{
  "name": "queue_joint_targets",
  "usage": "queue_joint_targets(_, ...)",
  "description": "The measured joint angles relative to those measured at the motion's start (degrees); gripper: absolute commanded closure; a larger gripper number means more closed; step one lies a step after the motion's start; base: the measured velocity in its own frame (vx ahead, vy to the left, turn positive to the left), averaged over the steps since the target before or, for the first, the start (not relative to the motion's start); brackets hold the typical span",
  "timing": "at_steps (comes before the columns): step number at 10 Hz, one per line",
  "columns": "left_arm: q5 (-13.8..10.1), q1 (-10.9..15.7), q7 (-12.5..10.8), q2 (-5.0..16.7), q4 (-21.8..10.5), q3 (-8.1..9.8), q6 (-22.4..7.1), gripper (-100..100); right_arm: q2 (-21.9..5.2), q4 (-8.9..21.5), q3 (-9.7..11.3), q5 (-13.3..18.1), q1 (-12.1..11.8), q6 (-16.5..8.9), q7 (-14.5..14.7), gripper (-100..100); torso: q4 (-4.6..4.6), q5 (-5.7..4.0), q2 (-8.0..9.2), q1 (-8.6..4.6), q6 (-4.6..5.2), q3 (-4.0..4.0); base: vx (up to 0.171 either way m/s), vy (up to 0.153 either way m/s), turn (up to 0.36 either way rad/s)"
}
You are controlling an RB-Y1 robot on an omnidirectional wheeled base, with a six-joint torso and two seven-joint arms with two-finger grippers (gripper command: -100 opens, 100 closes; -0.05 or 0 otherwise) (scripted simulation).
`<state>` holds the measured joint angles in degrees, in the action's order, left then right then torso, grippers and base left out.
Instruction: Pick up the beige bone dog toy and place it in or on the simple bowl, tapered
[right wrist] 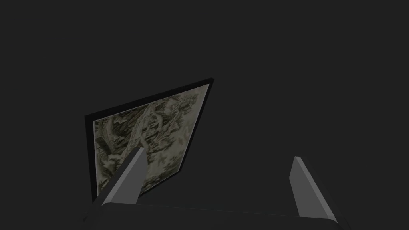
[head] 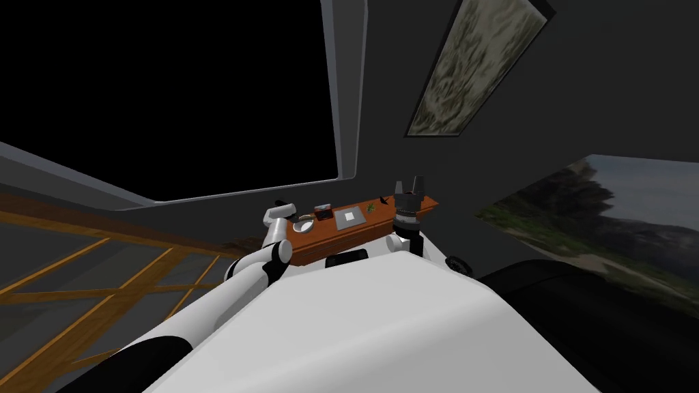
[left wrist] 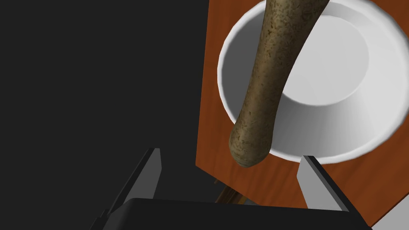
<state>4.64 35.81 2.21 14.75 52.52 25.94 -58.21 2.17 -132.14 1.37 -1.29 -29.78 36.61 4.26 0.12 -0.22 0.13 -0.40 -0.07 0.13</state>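
Left gripper point(left wrist: 229, 153): my fingers are spread and hold nothing, just short of the bowl point(left wrist: 339, 131).
Bone toy point(left wrist: 271, 72): mottled brown, leaning in the bowl, with its near end jutting over the rim and clear of my fingers.
Bowl: white and tapered, at the edge of the reddish-brown tabletop point(left wrist: 207, 131).
Right gripper point(right wrist: 217, 153): my fingers are spread and empty, raised by the tabletop's far end.

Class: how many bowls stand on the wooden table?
1. The white bowl sits at the table's end by the left gripper, the bone toy leaning over its rim. Farther small things cannot be told.
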Motion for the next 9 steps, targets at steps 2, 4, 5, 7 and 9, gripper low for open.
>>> queue_joint_targets(2,-0.3,1.1,3.4,0.0,0.3,1.93,-1.2,-100,0.0,0.0,0.0,0.0,0.0,0.0,0.0,0,0.00,-0.01,0.00,-0.05,0.01,0.00,0.037,-0.081,0.139)
queue_joint_targets(4,-0.5,1.8,5.4,0.0,0.6,3.00,-2.2,0,0.0,0.0,0.0,0.0,0.0,0.0,0.0,0,0.01,0.01,0.07,0.07,0.03,0.03,0.008,-0.024,0.010)
queue_joint_targets(5,-0.5,1.8,5.4,0.0,0.6,2.98,-2.2,0,0.0,0.0,0.0,0.0,0.0,0.0,0.0,0,0.02,0.04,0.11,0.19,0.02,0.06,0.000,0.000,0.000)
queue_joint_targets(7,-0.5,1.8,5.4,0.0,0.6,2.98,-2.2,0,0.0,0.0,0.0,0.0,0.0,0.0,0.0,0,0.02,0.06,0.14,0.25,0.02,0.08,0.000,0.000,0.000)
queue_joint_targets(9,-0.5,1.8,5.4,0.0,0.6,2.98,-2.2,0,0.0,0.0,0.0,0.0,0.0,0.0,0.0,0,0.03,0.06,0.14,0.26,0.02,0.08,0.000,0.000,0.000)
